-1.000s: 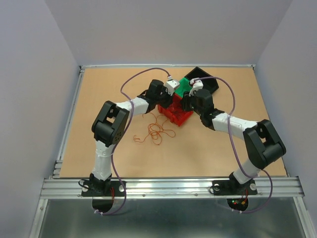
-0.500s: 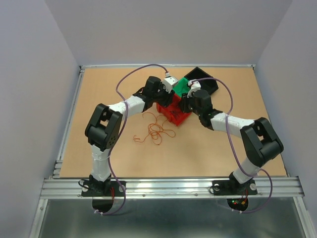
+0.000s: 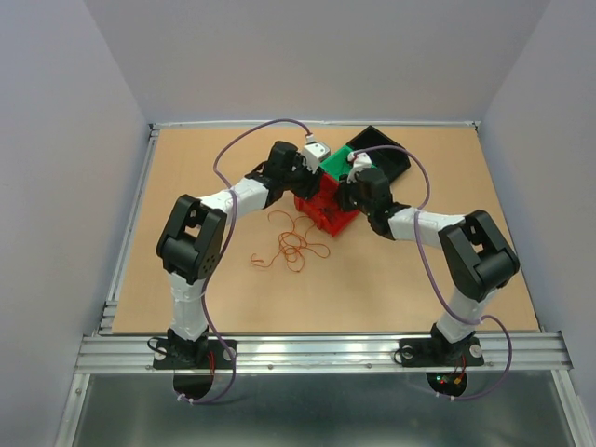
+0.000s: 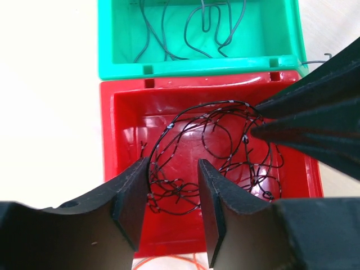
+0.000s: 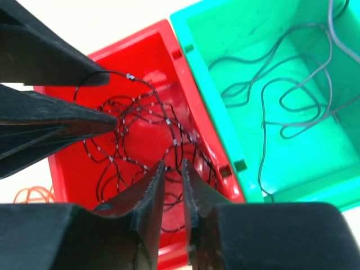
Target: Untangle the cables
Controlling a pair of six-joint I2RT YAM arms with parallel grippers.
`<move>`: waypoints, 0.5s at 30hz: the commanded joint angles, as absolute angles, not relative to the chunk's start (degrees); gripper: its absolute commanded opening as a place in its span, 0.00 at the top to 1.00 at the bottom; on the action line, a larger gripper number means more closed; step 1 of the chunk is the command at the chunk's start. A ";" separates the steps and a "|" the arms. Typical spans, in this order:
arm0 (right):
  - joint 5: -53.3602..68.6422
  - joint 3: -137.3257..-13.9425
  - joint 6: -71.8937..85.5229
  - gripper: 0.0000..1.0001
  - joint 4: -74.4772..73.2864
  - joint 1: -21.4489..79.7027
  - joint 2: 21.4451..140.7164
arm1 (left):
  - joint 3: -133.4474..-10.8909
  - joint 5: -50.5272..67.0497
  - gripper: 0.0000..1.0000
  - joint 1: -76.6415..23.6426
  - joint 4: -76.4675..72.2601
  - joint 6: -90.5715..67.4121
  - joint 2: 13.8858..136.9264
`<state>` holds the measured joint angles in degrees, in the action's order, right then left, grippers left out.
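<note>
Cable tangle (image 4: pixel 216 140) inside red bin (image 4: pixel 107 146)

My left arm (image 3: pixel 191 244) and right arm (image 3: pixel 477 253) are white tubular links set between bulky black joint housings. A thin purple cable (image 3: pixel 217 168) loops loosely along each. Each stands on a black base (image 3: pixel 191 352), and small red and green lights (image 3: pixel 448 380) glow by the right one. My jaws are matte black wedges that taper to blunt tips.
</note>
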<state>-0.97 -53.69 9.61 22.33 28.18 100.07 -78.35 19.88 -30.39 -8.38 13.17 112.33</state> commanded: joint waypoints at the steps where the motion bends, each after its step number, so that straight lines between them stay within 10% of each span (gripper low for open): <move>1: -1.93 -57.83 8.35 0.78 25.49 28.04 101.25 | -78.13 22.85 0.50 -28.39 -8.88 13.36 107.05; 15: -1.23 -65.39 7.65 1.00 17.41 28.12 112.32 | -76.38 26.45 0.49 -24.17 -8.71 14.49 100.82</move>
